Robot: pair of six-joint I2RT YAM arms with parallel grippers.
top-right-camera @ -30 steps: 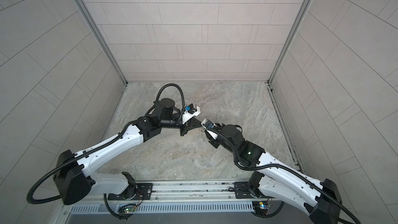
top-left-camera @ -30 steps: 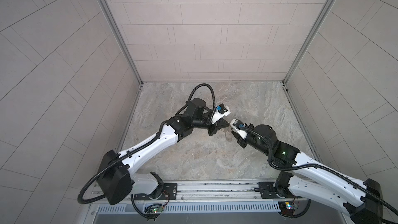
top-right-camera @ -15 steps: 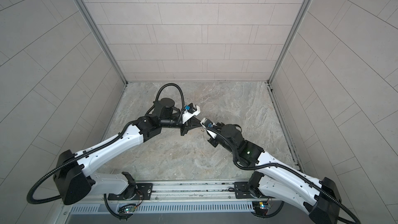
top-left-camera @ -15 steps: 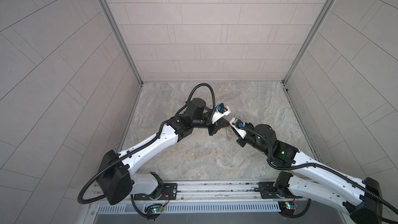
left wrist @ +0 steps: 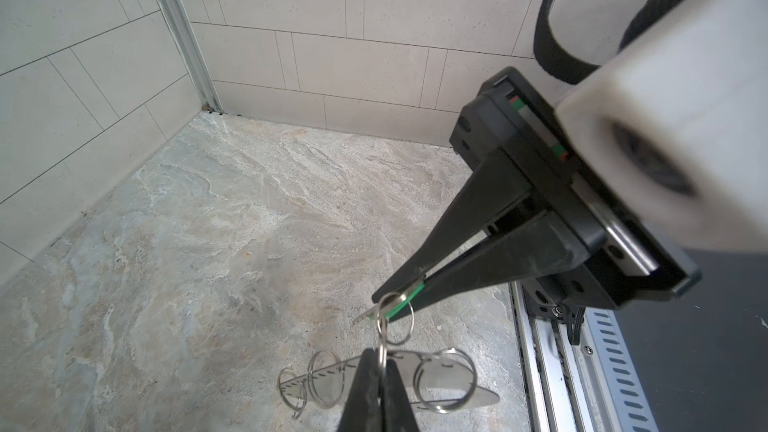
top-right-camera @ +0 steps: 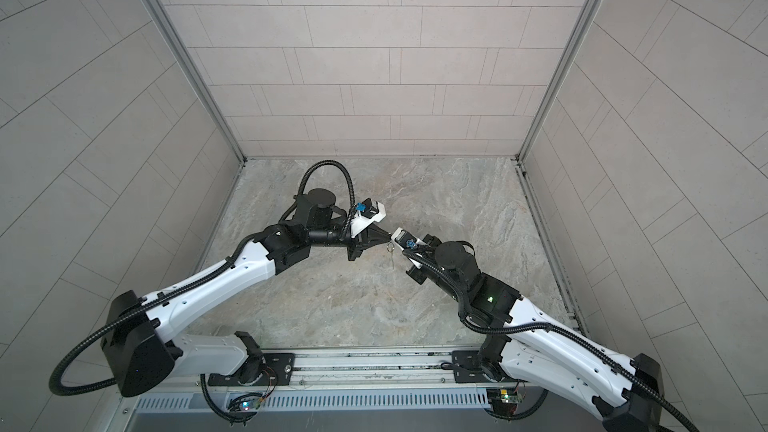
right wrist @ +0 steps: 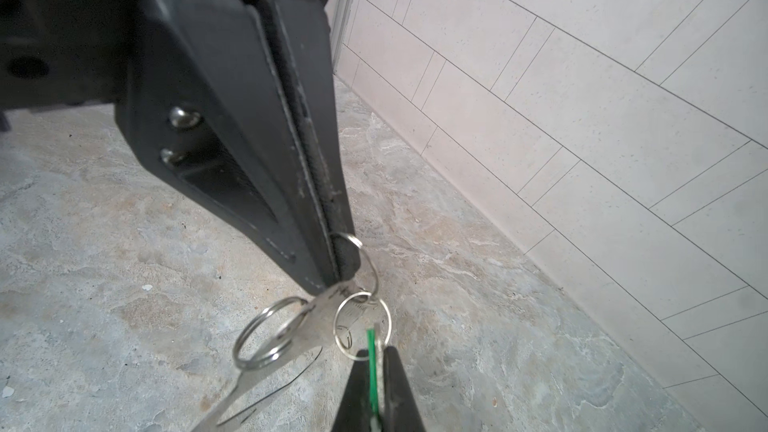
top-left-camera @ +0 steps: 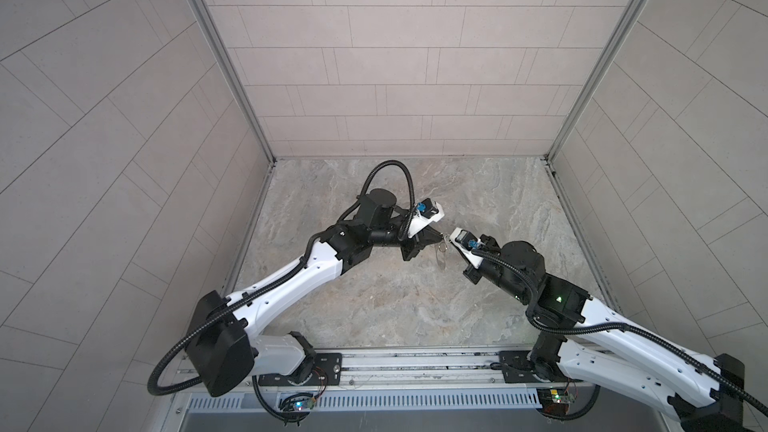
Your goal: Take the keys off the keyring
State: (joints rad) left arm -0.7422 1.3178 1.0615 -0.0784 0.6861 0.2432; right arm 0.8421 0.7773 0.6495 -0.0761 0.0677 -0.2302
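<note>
Right gripper has just closed on the green key, three o'clock from the left gripper clamping the keyring; pulling can begin.

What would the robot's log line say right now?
left tool: shut on keyring | right tool: shut on green key | green key: not yet off keyring

The left arm and right arm stretch in toward the middle, left gripper and right gripper nearly tip to tip, both pinched tight
</note>
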